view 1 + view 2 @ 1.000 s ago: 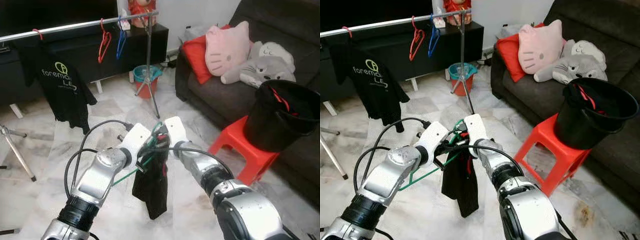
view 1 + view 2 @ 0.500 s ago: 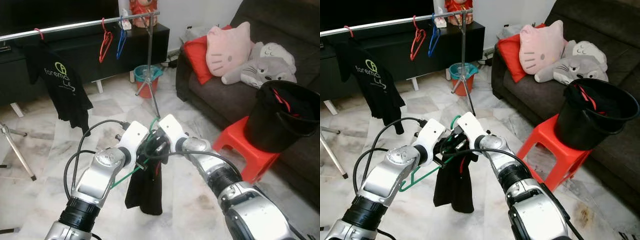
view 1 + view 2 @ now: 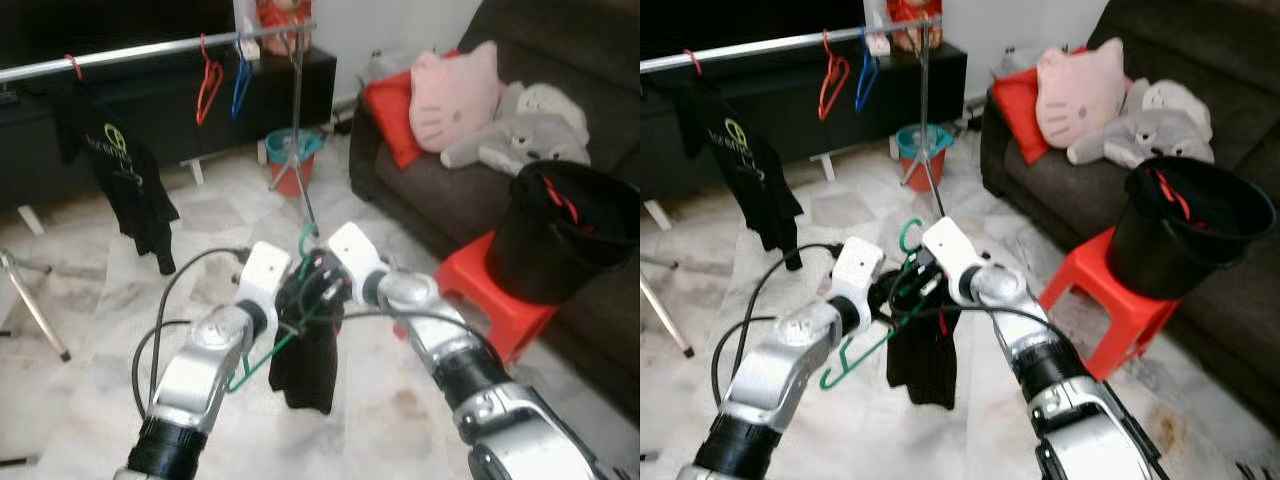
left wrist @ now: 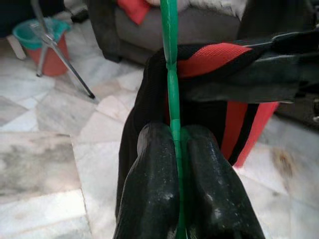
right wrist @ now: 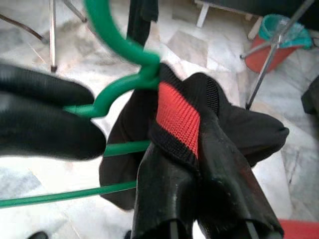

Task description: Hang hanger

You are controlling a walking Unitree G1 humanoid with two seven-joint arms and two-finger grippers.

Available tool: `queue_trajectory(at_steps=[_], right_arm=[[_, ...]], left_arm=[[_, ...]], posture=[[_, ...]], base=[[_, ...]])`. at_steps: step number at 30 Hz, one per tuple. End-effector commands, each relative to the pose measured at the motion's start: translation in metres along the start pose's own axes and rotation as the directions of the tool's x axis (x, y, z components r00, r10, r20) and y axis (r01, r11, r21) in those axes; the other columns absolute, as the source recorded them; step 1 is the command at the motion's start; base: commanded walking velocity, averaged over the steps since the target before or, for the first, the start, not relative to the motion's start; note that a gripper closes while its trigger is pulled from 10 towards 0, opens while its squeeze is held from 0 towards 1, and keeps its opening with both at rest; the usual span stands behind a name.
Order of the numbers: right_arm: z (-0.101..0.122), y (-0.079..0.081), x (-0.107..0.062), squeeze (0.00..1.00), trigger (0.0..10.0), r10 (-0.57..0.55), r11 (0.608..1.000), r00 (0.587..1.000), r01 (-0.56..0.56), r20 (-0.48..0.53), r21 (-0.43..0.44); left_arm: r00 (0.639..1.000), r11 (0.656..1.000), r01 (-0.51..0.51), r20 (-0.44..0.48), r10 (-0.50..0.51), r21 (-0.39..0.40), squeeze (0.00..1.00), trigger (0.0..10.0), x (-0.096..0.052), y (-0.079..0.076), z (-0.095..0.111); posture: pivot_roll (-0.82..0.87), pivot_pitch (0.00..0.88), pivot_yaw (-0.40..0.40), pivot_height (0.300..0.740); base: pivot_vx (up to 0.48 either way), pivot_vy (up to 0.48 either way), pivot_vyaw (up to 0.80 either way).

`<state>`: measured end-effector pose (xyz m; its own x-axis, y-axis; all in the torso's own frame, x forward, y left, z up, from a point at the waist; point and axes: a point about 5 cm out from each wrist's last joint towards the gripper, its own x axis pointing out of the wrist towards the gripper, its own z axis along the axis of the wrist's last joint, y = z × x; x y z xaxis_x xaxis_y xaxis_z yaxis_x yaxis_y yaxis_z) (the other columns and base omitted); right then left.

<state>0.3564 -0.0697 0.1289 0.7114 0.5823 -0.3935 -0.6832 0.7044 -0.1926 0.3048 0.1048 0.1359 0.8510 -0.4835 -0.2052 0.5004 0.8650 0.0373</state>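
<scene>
Two hands: we carry one load between them, low over the marble floor (image 3: 70, 300).
Sofa (image 3: 440, 190): on our right, with cushions; a black bucket (image 3: 565, 230) sits on a red stool (image 3: 490, 290) before it.
Rail (image 3: 150, 50): a long bar running across the far left, well ahead of and above the hands; a black T-shirt (image 3: 125, 180), a red hanger (image 3: 208, 80) and a blue hanger (image 3: 243, 75) already hang from it.
Garment (image 3: 305, 355): black with a red band, draped on the green hanger and dangling between our forearms.
Green hanger (image 3: 865, 350): its bar slopes down to our left, its hook (image 3: 908, 235) points up just above the hands.
Left hand (image 4: 174, 149): clenched on the hanger's thin green bar (both fingers pinch it tight).
Right hand (image 5: 199, 149): clamped on the garment's red-banded edge beside the hook's base.
Key relation: we judge that the hook must travel forward, left and upward to the rail; the left arm is on the rail's side and already holds the hanger, so it is nearer.
</scene>
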Motion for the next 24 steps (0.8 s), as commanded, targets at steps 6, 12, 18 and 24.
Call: queue_trajectory(at_steps=[6, 12, 18, 24], right_arm=[[0.018, -0.009, -0.017, 0.0, 10.0, -0.019, 1.0, 0.997, 0.02, 0.07, -0.01], [0.031, -0.012, -0.03, 0.0, 10.0, -0.013, 1.0, 0.995, 0.016, 0.095, -0.026], [0.037, -0.003, -0.046, 0.0, 10.0, 0.037, 0.994, 0.995, -0.028, 0.088, -0.101], [0.025, 0.007, -0.052, 0.0, 10.0, 0.079, 0.989, 0.996, -0.075, 0.029, -0.129]], left_arm=[[0.992, 0.997, 0.067, 0.109, -0.064, -0.029, 0.0, 10.0, -0.009, -0.005, 0.008], [0.985, 0.996, 0.074, 0.156, -0.066, -0.042, 0.0, 10.0, -0.005, -0.009, 0.014], [0.979, 0.994, 0.105, 0.18, -0.1, -0.02, 0.0, 10.0, -0.001, -0.017, 0.017], [0.965, 0.997, 0.078, 0.249, -0.078, 0.009, 0.0, 10.0, 0.002, -0.018, 0.025]], posture=[[0.16, 0.0, -0.107, 0.74], [0.15, 0.0, -0.11, 0.74], [0.14, 0.0, -0.107, 0.74], [0.13, 0.0, -0.111, 0.74]], base=[[0.0, 0.0, 0.0], [0.0, 0.0, 0.0], [0.0, 0.0, 0.0], [0.0, 0.0, 0.0]])
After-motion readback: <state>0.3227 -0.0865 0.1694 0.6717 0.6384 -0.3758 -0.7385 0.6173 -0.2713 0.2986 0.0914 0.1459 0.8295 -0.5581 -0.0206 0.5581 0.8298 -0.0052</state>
